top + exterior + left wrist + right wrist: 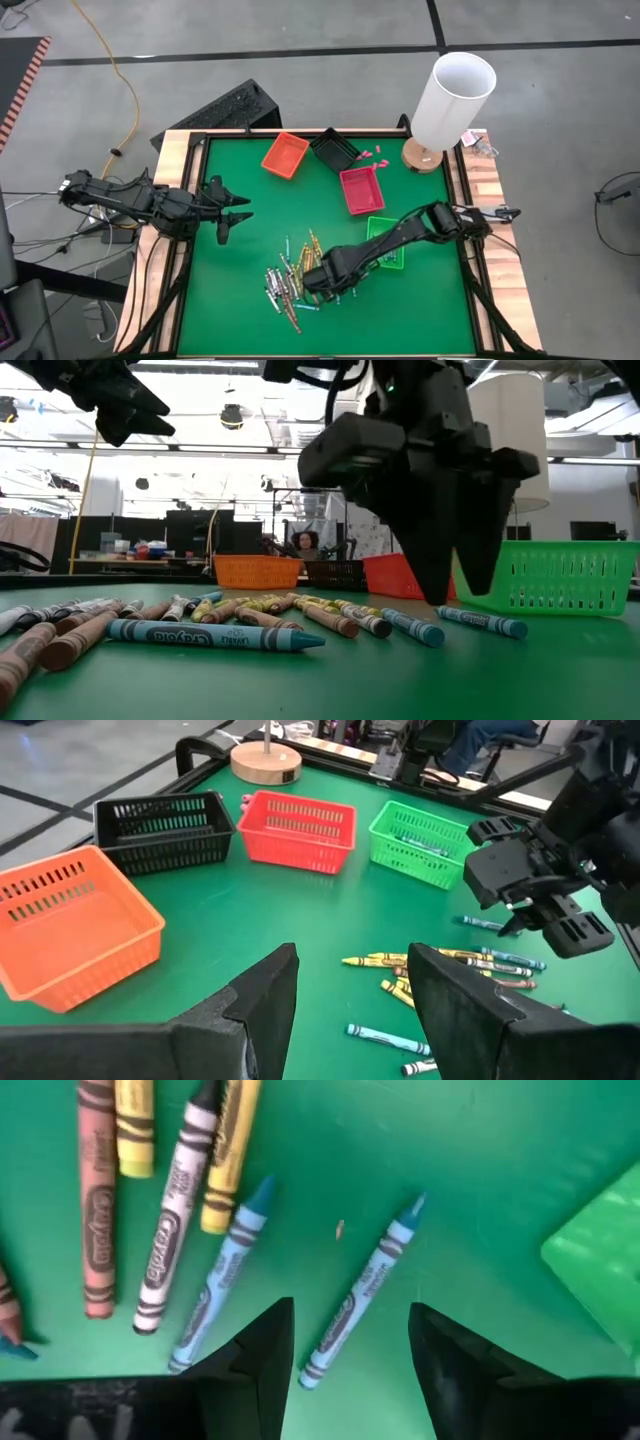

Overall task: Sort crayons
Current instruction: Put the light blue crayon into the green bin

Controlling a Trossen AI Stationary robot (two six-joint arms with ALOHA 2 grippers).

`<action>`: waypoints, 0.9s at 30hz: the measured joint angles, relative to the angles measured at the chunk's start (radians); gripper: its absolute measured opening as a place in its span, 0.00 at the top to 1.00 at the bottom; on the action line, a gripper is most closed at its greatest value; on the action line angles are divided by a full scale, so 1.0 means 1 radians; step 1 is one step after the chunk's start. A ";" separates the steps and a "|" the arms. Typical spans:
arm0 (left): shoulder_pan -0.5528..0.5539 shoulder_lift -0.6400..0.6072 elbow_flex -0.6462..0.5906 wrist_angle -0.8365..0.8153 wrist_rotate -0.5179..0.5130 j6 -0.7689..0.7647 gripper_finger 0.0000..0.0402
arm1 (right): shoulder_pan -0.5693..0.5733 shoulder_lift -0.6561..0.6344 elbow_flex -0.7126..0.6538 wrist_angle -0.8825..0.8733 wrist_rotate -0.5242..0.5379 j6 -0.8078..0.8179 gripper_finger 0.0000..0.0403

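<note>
On the green table (230,290), four small baskets are set toward the far side: an orange basket (285,154), a black basket (334,150), a red basket (361,189) and a green basket (385,243). Some thin sticks, likely crayons, are seen inside the green basket in the left wrist view (420,842); the orange (70,925), black (165,828) and red (300,830) ones show nothing inside there.

Crayons (290,275) are scattered in a loose pile on the mat near the front middle, just beside the green basket. Blue, yellow, brown-red and grey-white ones are mixed. In the low view a brown-red crayon (215,635) lies nearest the camera.

The right gripper (322,281) is lowered over the right edge of the pile, fingers spread with nothing held between them. In the right wrist view its tips (345,1355) straddle a single blue crayon (362,1302) lying on the mat, apart from its neighbours; contact cannot be confirmed. Another blue crayon (222,1285) lies just beside it.

The left gripper (232,210) is held above the table's left side, well apart from the pile, fingers parted and empty.

A white lamp (450,100) on a round wooden base stands at the far right corner. Tiny pink bits (370,153) lie near the black basket. A person is seen seated in the room behind, in the low view (303,544).
</note>
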 joint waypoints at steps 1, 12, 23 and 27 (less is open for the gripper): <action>0.000 0.000 0.000 0.000 0.000 0.000 0.55 | 0.003 0.000 0.000 0.001 0.004 0.009 0.52; 0.000 0.000 0.000 -0.018 0.000 0.000 0.55 | 0.000 -0.001 -0.066 0.050 0.001 0.015 0.58; 0.000 0.000 0.000 -0.016 -0.001 0.009 0.55 | 0.000 -0.012 -0.127 0.175 -0.032 -0.004 0.64; 0.000 0.000 0.000 -0.014 -0.001 0.009 0.55 | 0.001 -0.012 -0.127 0.178 -0.032 -0.005 0.74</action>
